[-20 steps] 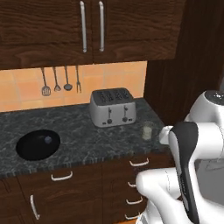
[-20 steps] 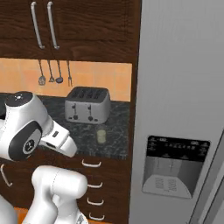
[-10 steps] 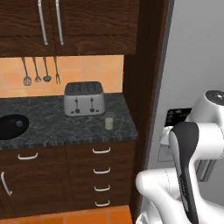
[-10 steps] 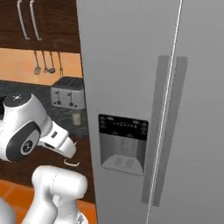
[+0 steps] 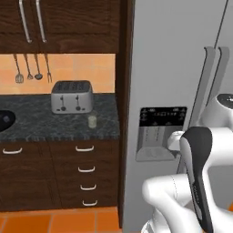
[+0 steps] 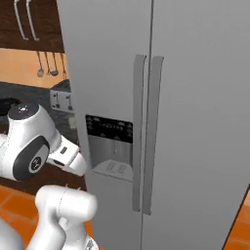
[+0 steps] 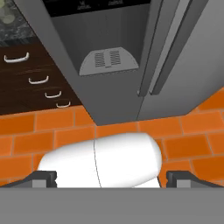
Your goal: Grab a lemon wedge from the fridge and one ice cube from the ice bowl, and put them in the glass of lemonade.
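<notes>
The fridge (image 6: 195, 97) stands right in front with both doors closed, its two long handles (image 6: 146, 132) side by side and the black dispenser panel (image 6: 110, 131) to their left. The lemon wedge is hidden behind those doors. In the left base view the fridge (image 5: 173, 59) fills the right half. The glass of lemonade (image 5: 92, 121) stands on the counter's front right corner, before the toaster (image 5: 72, 96). A sliver of the ice bowl (image 5: 3, 120) shows at the far left edge; the ice cube is still in view. My gripper (image 7: 111, 180) is open and empty, pointing down at the fridge's lower doors (image 7: 113, 48).
Dark wooden drawers (image 5: 84, 173) sit under the speckled counter (image 5: 45, 127), left of the fridge. Upper cabinets (image 5: 68, 22) hang above, with utensils (image 5: 28, 68) on the orange wall. Orange floor tiles (image 7: 52, 131) run in front of the fridge.
The whole picture has shifted: the base has moved to the right, so the counter slid off to the left and the fridge now faces the cameras. The gripper stays open.
</notes>
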### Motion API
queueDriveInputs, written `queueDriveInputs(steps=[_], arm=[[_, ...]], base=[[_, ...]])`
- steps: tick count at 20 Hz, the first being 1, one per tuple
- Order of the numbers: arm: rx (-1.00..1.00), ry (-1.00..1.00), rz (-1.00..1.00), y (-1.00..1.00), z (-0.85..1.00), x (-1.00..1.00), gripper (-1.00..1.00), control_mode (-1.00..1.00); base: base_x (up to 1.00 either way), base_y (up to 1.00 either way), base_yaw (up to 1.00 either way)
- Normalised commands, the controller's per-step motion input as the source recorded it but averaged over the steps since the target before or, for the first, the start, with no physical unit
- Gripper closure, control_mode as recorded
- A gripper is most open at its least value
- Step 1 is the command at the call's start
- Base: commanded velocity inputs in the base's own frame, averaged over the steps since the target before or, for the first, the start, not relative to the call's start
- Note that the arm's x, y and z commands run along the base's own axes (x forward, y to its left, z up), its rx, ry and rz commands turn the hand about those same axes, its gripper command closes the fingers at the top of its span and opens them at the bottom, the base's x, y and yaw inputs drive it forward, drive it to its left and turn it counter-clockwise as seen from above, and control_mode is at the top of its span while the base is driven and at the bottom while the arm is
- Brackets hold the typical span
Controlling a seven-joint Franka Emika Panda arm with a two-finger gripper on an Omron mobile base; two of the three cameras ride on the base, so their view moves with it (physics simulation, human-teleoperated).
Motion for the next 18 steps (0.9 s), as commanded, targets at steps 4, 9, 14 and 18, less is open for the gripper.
queueDriveInputs(steps=[4, 9, 14, 18], arm=[[0.00, 0.00, 0.00, 0.00, 0.00, 0.00, -1.00, 1.00], [0.00, 0.00, 0.00, 0.00, 0.00, 0.00, -1.00, 1.00], [0.00, 0.00, 0.00, 0.00, 0.00, 0.00, -1.00, 1.00], [0.00, 0.00, 0.00, 0.00, 0.00, 0.00, -1.00, 1.00]], base=[[-0.14, -0.49, -0.36], [-0.68, -0.46, -0.14], [-0.47, -0.41, 0.14], [-0.61, -0.21, 0.12]])
